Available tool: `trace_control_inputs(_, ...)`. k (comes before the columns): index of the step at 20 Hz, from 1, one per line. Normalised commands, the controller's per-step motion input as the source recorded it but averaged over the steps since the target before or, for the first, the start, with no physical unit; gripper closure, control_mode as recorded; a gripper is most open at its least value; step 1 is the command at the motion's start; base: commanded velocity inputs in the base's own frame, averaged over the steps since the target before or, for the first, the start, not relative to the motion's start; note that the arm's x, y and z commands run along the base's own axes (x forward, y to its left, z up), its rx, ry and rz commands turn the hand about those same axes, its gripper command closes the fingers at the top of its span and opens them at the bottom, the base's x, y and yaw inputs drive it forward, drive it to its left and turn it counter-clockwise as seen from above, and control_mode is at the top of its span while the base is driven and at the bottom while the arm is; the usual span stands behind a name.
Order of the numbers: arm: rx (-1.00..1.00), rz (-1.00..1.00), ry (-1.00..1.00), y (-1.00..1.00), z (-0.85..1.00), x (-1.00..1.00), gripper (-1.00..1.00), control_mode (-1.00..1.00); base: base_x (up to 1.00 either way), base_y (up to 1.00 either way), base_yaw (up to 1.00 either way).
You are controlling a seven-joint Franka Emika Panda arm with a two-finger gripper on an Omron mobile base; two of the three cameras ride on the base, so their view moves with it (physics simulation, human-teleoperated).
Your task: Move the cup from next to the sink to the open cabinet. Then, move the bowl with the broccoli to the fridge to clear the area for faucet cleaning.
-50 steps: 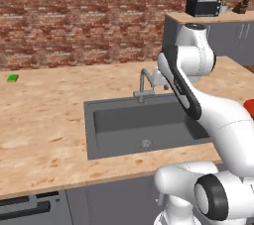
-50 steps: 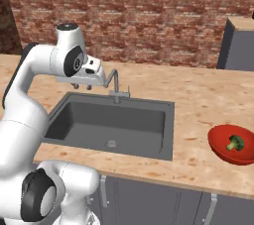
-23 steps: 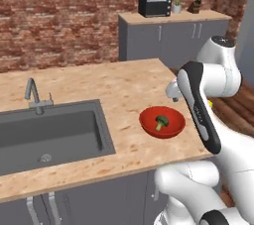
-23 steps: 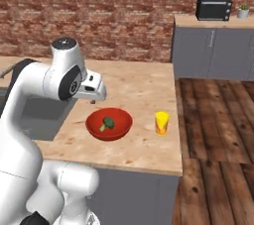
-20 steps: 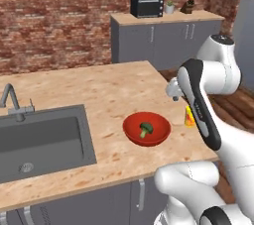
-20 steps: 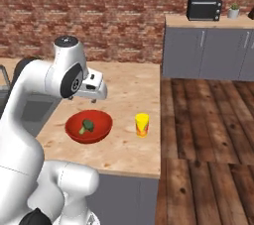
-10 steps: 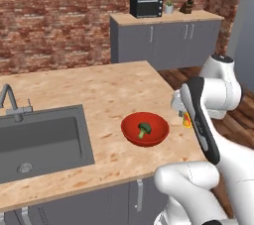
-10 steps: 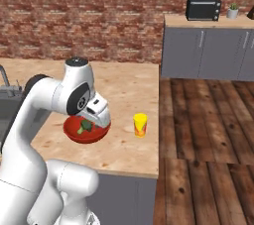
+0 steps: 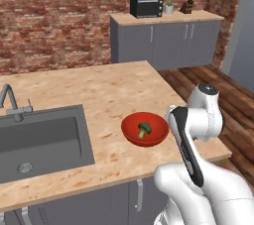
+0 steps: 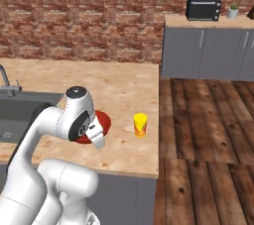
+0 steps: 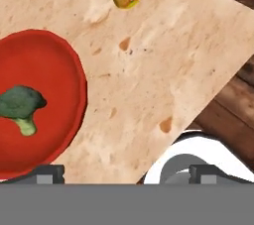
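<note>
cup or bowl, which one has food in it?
The red bowl: a broccoli floret lies inside it. The yellow cup stands apart on the counter, nothing visible in it.

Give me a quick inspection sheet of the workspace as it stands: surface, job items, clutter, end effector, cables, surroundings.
Surface: light wood countertop, with sink and faucet at its left.
Job's things: yellow cup upright on the counter, apart from the red bowl; broccoli lies in the bowl.
Clutter: nothing seen.
End effector: end effector open, holding nothing, above the counter beside the bowl.
Cables: nothing seen.
Surroundings: brick wall, grey cabinets with microwave, wood floor.
</note>
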Motion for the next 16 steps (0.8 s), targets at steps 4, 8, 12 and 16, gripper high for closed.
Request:
trace_control_inputs(4,0.06,-0.07,0.01,0.05,-0.11,0.91,-1.00,-1.00,0.00,0.00,0.00)
trace_control_inputs(8,0.00,-0.01,0.10,0.00,0.00,0.69,-1.00,-1.00,0.00,0.00,0.00)
trace_control_inputs(12,0.00,0.01,0.08,0.00,-0.05,0.04,-1.00,-1.00,0.00,0.00,0.00)
trace_control_inputs(16,0.00,0.03,0.06,0.00,-0.21,0.00,-1.00,-1.00,0.00,0.00,0.00)
